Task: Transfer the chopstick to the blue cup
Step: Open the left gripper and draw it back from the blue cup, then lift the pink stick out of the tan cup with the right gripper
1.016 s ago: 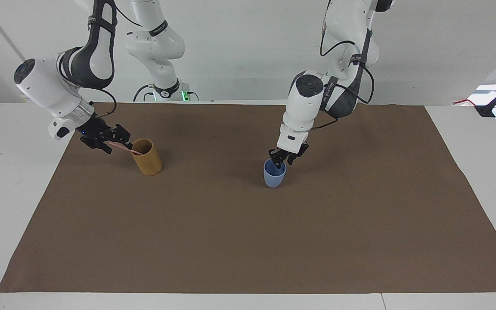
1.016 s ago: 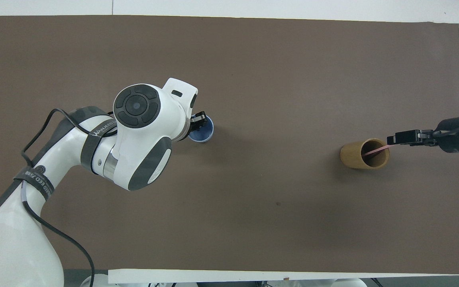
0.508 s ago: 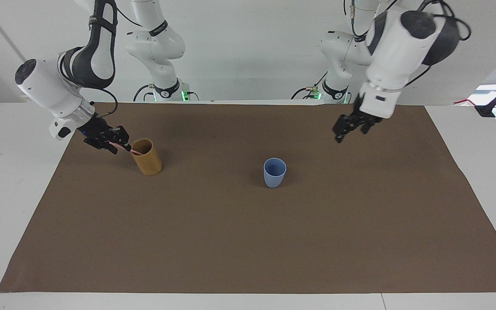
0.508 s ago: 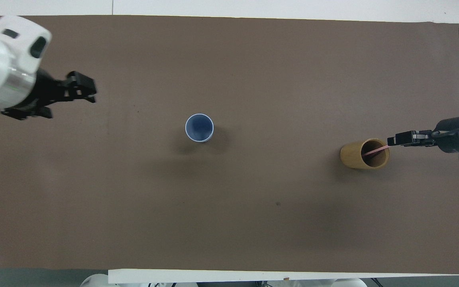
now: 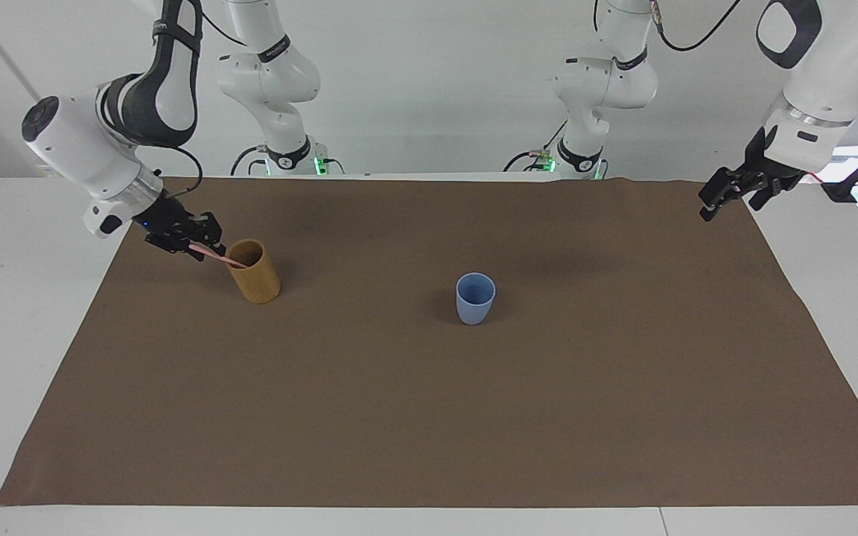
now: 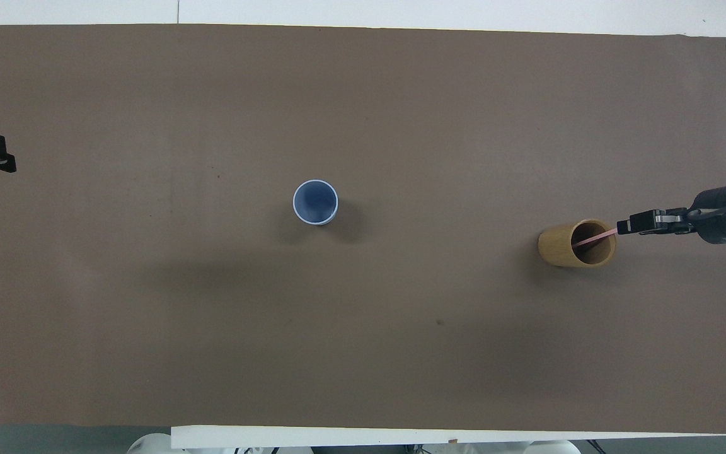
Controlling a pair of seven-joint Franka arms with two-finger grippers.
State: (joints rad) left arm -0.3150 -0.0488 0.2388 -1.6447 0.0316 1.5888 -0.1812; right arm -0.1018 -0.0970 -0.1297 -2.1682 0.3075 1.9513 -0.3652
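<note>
While the stick [image 5: 214, 257] leans in the tan cup [image 5: 254, 271], upper end between the right gripper's closing fingers just beside the rim, lower end down inside. Best drawn out along its own slant, not straight up, so as not to tip the tan cup. Once clear, carry over the mat [image 5: 429, 417] to the blue cup [image 5: 474, 298], upright and empty near mid-table, well apart toward the left arm's end. Turn upright, centre over the mouth, lower well in, then let go. Left gripper [image 5: 736, 190] waiting in the air over the mat's edge at its own end, fingers spread, holding nothing.
</note>
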